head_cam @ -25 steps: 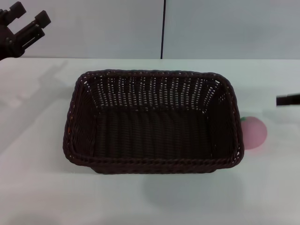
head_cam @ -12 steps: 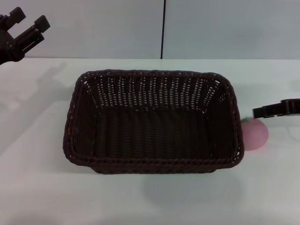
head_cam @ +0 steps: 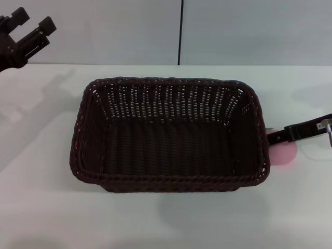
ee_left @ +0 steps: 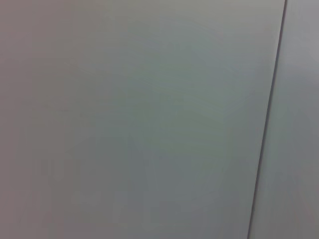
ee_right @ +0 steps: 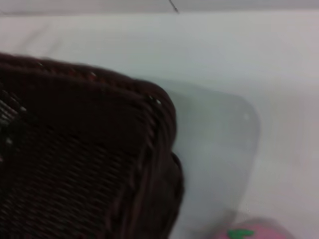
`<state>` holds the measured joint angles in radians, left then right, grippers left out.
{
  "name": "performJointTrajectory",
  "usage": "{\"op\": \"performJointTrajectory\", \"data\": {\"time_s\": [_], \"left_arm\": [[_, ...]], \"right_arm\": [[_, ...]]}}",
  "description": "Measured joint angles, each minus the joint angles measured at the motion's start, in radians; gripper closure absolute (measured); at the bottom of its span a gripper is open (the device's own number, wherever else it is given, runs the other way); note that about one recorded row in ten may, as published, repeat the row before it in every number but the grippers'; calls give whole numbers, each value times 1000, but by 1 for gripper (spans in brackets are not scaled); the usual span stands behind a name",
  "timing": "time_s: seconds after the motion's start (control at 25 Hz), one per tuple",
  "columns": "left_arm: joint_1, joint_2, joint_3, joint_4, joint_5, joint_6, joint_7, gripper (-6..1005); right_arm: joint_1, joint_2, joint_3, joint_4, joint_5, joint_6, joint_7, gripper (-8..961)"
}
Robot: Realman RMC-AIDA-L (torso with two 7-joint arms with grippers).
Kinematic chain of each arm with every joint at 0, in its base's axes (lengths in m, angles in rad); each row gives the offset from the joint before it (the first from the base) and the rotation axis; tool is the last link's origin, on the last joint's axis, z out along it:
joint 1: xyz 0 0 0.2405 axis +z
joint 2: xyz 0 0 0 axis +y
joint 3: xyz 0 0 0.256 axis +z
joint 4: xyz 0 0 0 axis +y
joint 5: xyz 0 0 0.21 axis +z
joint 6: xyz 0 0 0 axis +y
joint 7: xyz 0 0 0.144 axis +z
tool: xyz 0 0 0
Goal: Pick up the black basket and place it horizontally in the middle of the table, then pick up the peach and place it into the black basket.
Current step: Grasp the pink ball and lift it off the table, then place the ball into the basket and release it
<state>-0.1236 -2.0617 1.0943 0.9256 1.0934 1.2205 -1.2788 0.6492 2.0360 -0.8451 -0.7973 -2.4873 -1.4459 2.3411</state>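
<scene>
From the head view, the black basket (head_cam: 169,135) sits lengthwise across the middle of the white surface (head_cam: 41,207), open side up, so that part of the job looks done. The peach (head_cam: 282,152) lies just beside the basket's right end wall, partly hidden by the rim and by a dark finger reaching in from the right edge. That is the right end effector (head_cam: 298,132), stretched over the top of the fruit; only one finger shows, so I cannot tell whether it is spread or closed. The left end effector (head_cam: 28,28) hangs up at the far left corner, well clear of everything, its two fingers spread apart and holding nothing. The left wrist view offers only a pale wall panel with a dark seam. The right wrist view shows the basket's braided corner (ee_right: 149,149) close up, and a sliver of the pink peach (ee_right: 249,233) with its green stem bit beside it, resting on the surface (ee_right: 224,59). My read: the peach looks light, round and matte, likely to roll if nudged, so take it across its widest part from above, with the fingers kept off the stiff wicker wall next to it.
</scene>
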Motion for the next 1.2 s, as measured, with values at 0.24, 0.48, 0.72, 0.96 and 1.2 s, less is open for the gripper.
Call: {"op": "performJointTrajectory", "data": {"time_s": [0.24, 0.48, 0.72, 0.96, 1.2], "left_arm": [[-1, 0, -1, -1, 0, 1, 1, 229], [-1, 0, -1, -2, 0, 1, 2, 229], [1, 0, -1, -2, 0, 1, -1, 229], [2, 0, -1, -2, -1, -1, 1, 229], [0, 0, 0, -2, -1, -1, 0, 229]], "right_arm": [[8, 1, -5, -6, -30, -11, 14, 285], [-14, 3, 3, -54, -20, -23, 16, 451], [-101, 13, 34, -192, 147, -52, 12, 556], [-157, 18, 41, -357, 165, -78, 84, 583], [-192, 40, -9, -708, 176, -200, 203, 640]]}}
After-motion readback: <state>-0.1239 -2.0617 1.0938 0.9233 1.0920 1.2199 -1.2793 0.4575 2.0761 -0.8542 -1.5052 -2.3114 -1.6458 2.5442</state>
